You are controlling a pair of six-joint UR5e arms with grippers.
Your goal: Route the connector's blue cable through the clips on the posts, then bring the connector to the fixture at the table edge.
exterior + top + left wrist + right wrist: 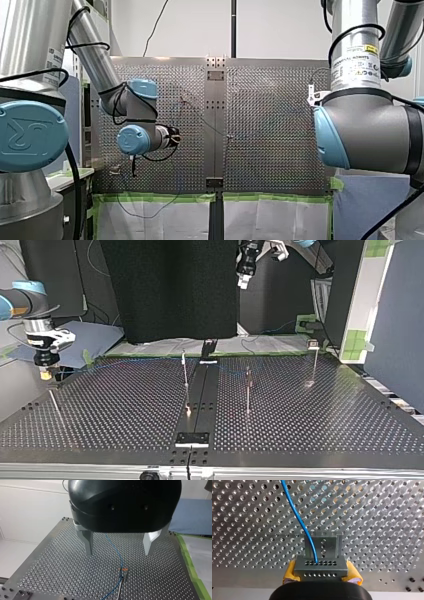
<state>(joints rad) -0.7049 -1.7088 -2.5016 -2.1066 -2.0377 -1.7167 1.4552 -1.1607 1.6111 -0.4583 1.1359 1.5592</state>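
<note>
**Right arm.** It enters at the top view's left and stands over the far left corner of the table. The right arm's jaws are closed on the connector, a grey block with two rows of small holes. A yellow pad presses against each side of it. The blue cable leaves a hole in the connector's upper row and curves away ahead of the jaws over the perforated plate. A grey slotted fixture sits directly ahead of the connector, close to the table's edge. Whether the two touch cannot be determined.

**Left arm.** The left arm's jaws have a black body and metal tips. They stand wide open and grip nothing, raised above the table. In the left wrist view the cable runs below the gap between them and on to a thin post with an orange mark at its top. The cable passes close against that top. Whether it is seated in a clip cannot be told.

**Table.** In the top view three thin posts stand upright: two near the dark centre strip and one towards the view's right. The cable shows there as a faint blue line running from the right arm's side along the far edge towards the two middle posts.
</note>
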